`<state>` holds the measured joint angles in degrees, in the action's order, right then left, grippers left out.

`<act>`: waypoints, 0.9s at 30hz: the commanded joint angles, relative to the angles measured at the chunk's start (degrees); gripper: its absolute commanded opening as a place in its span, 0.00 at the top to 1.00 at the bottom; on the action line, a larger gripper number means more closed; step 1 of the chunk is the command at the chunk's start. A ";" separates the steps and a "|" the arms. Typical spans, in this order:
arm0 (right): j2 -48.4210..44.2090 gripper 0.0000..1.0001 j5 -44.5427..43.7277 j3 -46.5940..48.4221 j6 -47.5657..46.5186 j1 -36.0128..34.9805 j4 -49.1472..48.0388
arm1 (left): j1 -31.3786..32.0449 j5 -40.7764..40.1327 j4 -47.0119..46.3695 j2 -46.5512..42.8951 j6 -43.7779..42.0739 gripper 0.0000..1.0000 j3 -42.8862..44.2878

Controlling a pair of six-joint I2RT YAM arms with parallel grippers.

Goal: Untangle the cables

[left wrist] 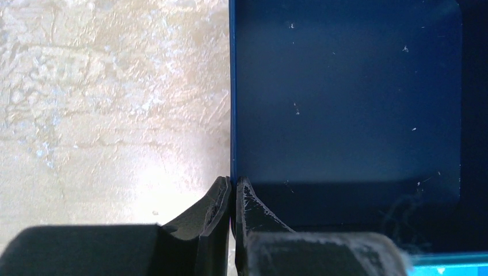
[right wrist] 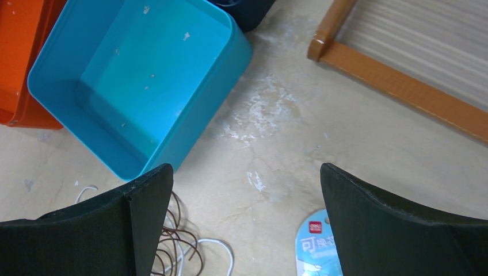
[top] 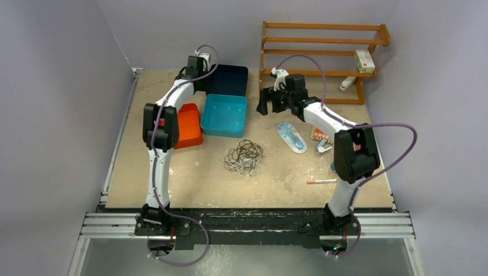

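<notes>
Overhead, a light blue bin (top: pixel 224 115) sits near the middle of a tan table (top: pixel 190 184). The cables (top: pixel 244 155), a loose tangle of dark brown and white loops, lie on the table just in front of that bin, on the side nearer the arms' bases, apart from both grippers. A dark blue bin (top: pixel 230 79) stands directly behind the light blue bin, and an orange bin (top: pixel 190 123) sits just to its left. The left arm (top: pixel 167 115) reaches to the dark blue bin's left edge. The right gripper (top: pixel 266 106) hangs just right of the light blue bin, in front of a wooden rack (top: pixel 322 40).

From the left wrist, the left gripper (left wrist: pixel 232 187) has its two fingertips pressed together on the dark blue bin's thin wall, pinching it, with bare table on the outer side.

From the right wrist, the right gripper's jaws stand spread wide and empty above bare table beside the light blue bin's corner. The cables show at the bottom edge, partly hidden behind one finger (right wrist: pixel 115 230).
</notes>
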<state>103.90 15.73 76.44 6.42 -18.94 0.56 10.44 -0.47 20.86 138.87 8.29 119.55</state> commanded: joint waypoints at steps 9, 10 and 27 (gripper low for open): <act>-1.01 0.01 -2.89 1.33 0.50 -1.89 -3.22 | 0.45 3.85 -0.47 -14.22 -5.07 1.00 -15.18; -1.12 0.01 -2.93 1.15 0.44 -1.91 -3.20 | 0.58 4.16 -0.35 -14.95 -5.69 1.00 -16.08; -14.51 0.01 -9.75 -12.53 4.85 -1.89 -8.18 | 2.04 1.96 -3.95 -22.99 1.68 0.61 -19.82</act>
<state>95.44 9.76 67.18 8.32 -20.93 -2.39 12.58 2.76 21.21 123.87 4.93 100.44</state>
